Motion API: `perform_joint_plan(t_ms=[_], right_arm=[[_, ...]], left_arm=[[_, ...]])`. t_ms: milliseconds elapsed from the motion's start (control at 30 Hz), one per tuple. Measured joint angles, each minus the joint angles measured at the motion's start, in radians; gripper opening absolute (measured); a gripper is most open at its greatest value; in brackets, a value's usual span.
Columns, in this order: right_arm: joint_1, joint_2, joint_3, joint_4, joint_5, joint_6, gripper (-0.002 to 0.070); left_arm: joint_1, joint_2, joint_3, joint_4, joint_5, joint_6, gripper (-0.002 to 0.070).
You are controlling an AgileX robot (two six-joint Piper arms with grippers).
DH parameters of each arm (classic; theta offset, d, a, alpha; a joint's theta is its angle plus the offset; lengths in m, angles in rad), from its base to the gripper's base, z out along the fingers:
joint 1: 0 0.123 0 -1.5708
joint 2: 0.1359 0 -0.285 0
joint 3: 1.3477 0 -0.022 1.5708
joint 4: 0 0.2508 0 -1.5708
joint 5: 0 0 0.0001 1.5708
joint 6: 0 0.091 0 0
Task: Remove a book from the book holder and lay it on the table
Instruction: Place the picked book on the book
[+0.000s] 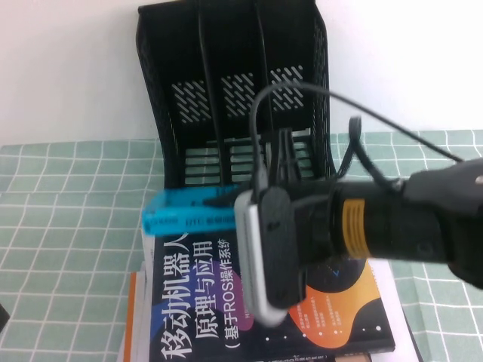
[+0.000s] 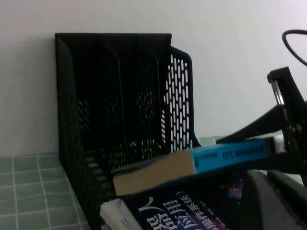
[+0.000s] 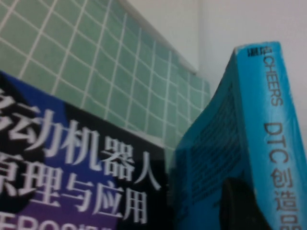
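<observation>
The book (image 1: 189,212) is cyan with "DTC" on its spine (image 2: 230,154) and cream page edges. It hangs roughly level just in front of the black book holder (image 1: 234,83), above a dark navy book (image 1: 196,302) that lies on the table (image 1: 68,211). My right gripper (image 1: 264,192) reaches in from the right and is shut on the book's right end. In the right wrist view one dark finger (image 3: 242,203) presses on the cyan cover (image 3: 225,129). The holder's three slots (image 2: 120,105) look empty. My left gripper stays high at the table's left, facing the holder's side.
The navy book with white Chinese title (image 3: 72,158) lies flat on a small stack with white and orange edges (image 1: 132,317) at the table's front. A black cable (image 1: 362,113) loops over the right arm. A white wall stands behind the holder.
</observation>
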Motion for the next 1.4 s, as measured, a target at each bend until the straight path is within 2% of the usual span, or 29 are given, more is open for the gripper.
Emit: perform_joint_plan(t_ms=[400,600,833,1067,1167,1267,1400], right_arm=[[0.187,0.0,0.074,-0.075,0.074,0.171,0.0204],[0.199,0.0,0.133,-0.083,0.15,0.227,0.0204],[0.199,-0.007,0.154,-0.086,0.153,0.28,0.0204],[0.199,-0.01,0.154,-0.121,0.149,0.482,0.0205],[0.199,-0.01,0.154,-0.143,0.13,0.547,0.0263],[0.199,-0.01,0.158,-0.149,0.079,0.581,0.0358],[0.199,-0.013,0.16,-0.151,-0.028,0.595,0.0396]], left_arm=[[0.0,-0.009,0.007,0.0,-0.052,-0.002,-0.0002],[0.0,-0.009,0.007,0.0,-0.018,-0.002,-0.0003],[0.0,-0.009,0.007,0.0,0.081,-0.004,-0.0002],[0.0,-0.009,0.007,0.0,0.101,-0.004,-0.0002],[0.0,-0.009,0.007,0.0,0.101,-0.004,-0.0002],[0.0,-0.009,0.007,0.002,0.097,-0.006,-0.0002],[0.0,-0.009,0.007,0.002,0.074,-0.006,-0.0002]])
